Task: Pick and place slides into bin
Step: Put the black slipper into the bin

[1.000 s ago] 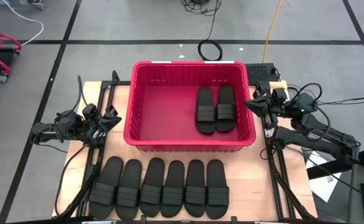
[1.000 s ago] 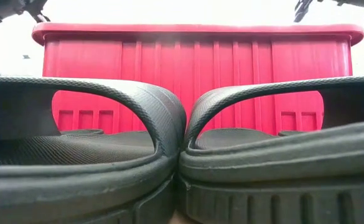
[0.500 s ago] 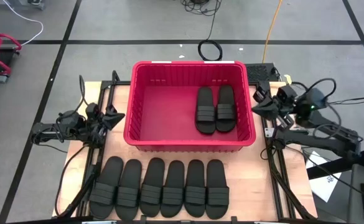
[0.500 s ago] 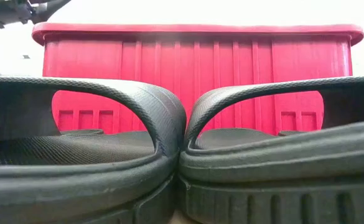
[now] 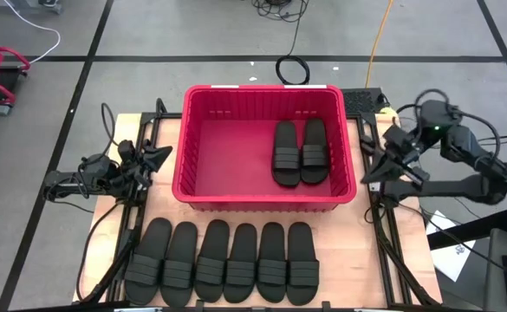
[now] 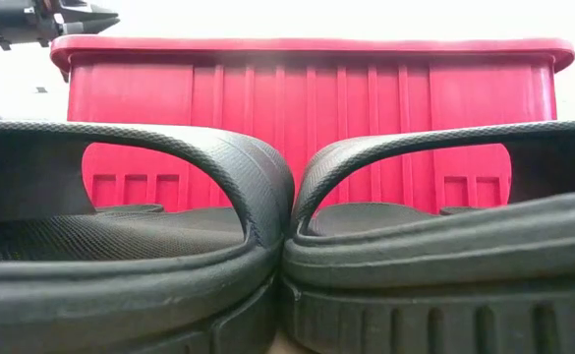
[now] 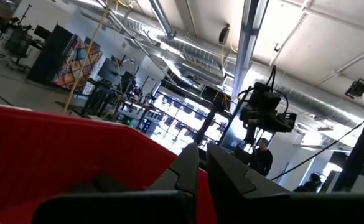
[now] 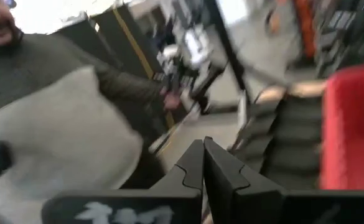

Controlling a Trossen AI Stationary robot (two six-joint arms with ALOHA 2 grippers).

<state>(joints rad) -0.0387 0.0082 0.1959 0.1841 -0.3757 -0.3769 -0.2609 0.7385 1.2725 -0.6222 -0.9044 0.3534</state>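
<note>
Hovering just left of the bin, the left end effector is closed and empty, tips toward the red wall. Six slides lie in a row on the surface in front of the bin, long axes running toward it; two more lie inside. The right end effector, closed, empty, hangs just right of the bin. The row's leftmost slide looks nearest the left arm.

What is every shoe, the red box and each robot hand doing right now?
bin: upright, open, on the table.
two slides: lying flat inside the bin, side by side.
six slides: in a row on the table, outside the bin.
left gripper: shut, empty, left of the bin.
right gripper: shut, empty, right of the bin.
</note>
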